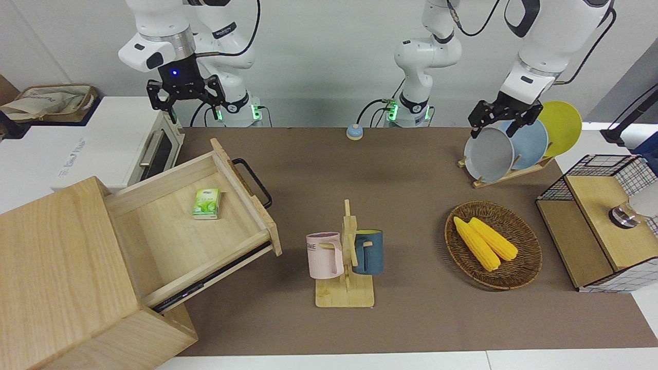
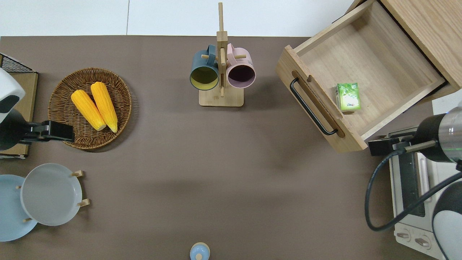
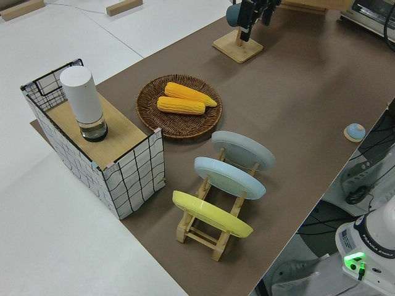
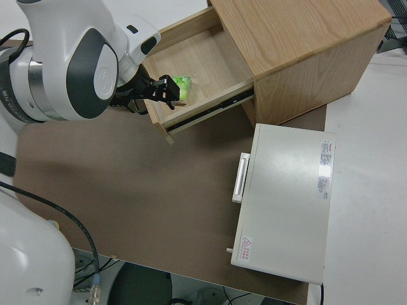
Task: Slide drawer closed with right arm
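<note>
My right pincer [image 1: 184, 96] hangs open and empty above the toaster oven [image 2: 411, 187]. The drawer [image 2: 364, 68] stands fully out, its bar handle [image 2: 312, 107] slantwise, nearest my right arm.

"FRANKA EMIKA" on the arm base [image 3: 378, 242]; pink mug [image 1: 325, 255]: "ME".
</note>
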Controlling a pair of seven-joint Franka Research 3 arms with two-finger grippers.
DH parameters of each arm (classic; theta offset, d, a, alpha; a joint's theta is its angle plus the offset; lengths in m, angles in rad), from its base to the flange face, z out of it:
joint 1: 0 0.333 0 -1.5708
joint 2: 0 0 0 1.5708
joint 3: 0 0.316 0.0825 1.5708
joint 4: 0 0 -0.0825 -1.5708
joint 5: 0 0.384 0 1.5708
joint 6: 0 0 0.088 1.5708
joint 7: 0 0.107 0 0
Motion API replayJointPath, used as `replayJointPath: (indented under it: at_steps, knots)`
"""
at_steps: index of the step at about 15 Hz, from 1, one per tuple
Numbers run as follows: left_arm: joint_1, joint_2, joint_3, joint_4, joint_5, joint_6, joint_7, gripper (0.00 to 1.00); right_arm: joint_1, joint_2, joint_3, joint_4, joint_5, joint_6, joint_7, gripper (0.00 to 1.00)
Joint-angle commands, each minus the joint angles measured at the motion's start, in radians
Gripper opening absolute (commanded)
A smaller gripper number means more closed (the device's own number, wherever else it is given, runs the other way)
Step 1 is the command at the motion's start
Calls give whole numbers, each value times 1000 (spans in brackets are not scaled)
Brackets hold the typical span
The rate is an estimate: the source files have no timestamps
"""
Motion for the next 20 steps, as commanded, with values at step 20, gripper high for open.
replayJointPath:
  at_steps: [20]
  knots:
    - [3, -10, -22, 1, 13, -12, 5, 995, 154, 41, -117, 47, -5, -52, 149, 967]
